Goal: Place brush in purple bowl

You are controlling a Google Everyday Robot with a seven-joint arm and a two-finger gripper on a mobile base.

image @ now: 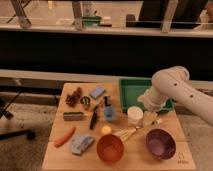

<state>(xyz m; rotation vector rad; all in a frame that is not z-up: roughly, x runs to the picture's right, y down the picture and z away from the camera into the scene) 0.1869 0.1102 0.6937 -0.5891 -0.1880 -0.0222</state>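
The brush [93, 120] is a slim black stick lying on the wooden table, left of centre, between the grey block [74, 116] and a small blue cup [109, 114]. The purple bowl [160, 143] stands empty at the front right. My gripper [149, 116] hangs from the white arm [170, 87] at the right, just right of a white cup [134, 115] and above and behind the purple bowl. It is well to the right of the brush and holds nothing that I can see.
An orange-red bowl [110, 148] stands at front centre, with a wire whisk [127, 133] and a yellow ball [105, 130] behind it. A green tray [131, 90] is at the back right. A carrot [65, 136], a grey-blue cloth [81, 144] and small items lie to the left.
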